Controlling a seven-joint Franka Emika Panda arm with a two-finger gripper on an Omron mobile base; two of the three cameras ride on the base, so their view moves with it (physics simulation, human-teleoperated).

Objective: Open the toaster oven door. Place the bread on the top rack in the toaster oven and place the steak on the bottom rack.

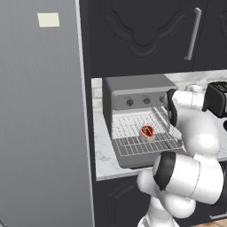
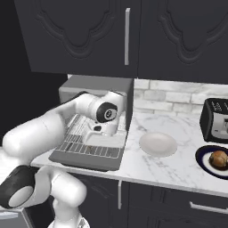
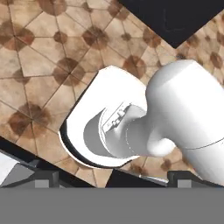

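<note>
Steak [image 1: 147, 131] lies on the rack [image 1: 146, 144] pulled out over the open door [image 1: 133, 160] of the oven [image 1: 133, 91], and we see the bread [image 2: 218, 159] on a dark plate [image 2: 202, 162] at the bench's [image 2: 169, 171] right, beside the black toaster [image 2: 216, 119]. Our arm is in front of the oven. We cannot tell whether the pincer is open or closed.

From my seat, the toaster oven [image 1: 133, 95] sits on the counter [image 2: 178, 167] against the back wall, with a tall fridge [image 1: 42, 115] to its left. Its door [image 1: 146, 157] lies folded down flat in front of it, and the bottom rack [image 1: 146, 141] is drawn out over the door. I see the steak [image 1: 147, 131] lying on that rack. To the oven's right comes a bowl [image 2: 158, 144], then a plate [image 2: 205, 162] carrying the bread [image 2: 219, 159], with a toaster [image 2: 214, 119] behind the plate.
</note>
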